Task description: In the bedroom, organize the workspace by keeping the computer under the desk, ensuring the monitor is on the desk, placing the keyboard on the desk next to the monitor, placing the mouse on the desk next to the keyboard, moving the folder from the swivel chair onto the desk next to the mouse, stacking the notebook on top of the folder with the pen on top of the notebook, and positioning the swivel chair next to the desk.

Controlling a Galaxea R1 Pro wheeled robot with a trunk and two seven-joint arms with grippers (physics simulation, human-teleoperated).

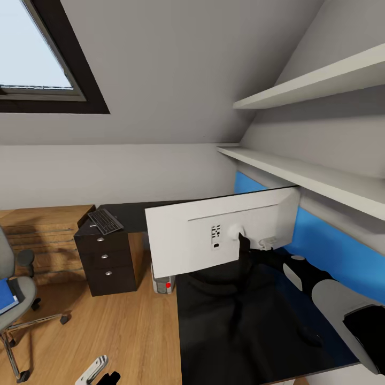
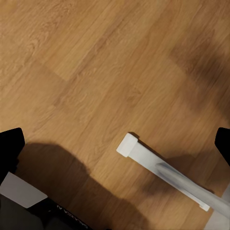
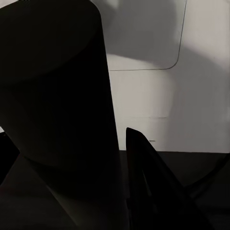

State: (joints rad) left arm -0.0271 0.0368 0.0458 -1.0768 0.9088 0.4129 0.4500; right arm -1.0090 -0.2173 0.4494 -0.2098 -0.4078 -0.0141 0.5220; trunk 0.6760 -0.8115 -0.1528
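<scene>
- Wood floor (image 1: 107, 326) first: the left gripper (image 1: 98, 370) hangs low over the boards, and in its wrist view the fingers (image 2: 10, 146) stand wide apart with nothing between them. It's idle, and best left that way.
- Closer in on the right, the desk (image 1: 224, 331) shows a glossy black top with bare room in front of the screen.
- Over that top the right arm (image 1: 337, 305) reaches in, and the right gripper (image 1: 247, 250) sits tight against the back of the monitor (image 1: 192, 235), near the stand's neck.
- In the right wrist view everything is black on black against the white back panel; I cannot tell if the jaws are closed on the stand or just beside it.
- The monitor stands on the desk, its white back towards us and the screen towards the far wall.
- My read: the step is setting the monitor right. Grip low on the stand, turn slowly, and keep the base flat so the wide panel doesn't tip or sweep the wall.
- Below the desk edge, the computer (image 1: 163, 283) peeks out; don't nudge it.
- Over on the left, the chair (image 1: 13, 289) has the folder (image 1: 7, 297) on its seat.
- Furthest off, the keyboard (image 1: 105, 221) lies on the desk's far wing, well apart from the monitor.
</scene>
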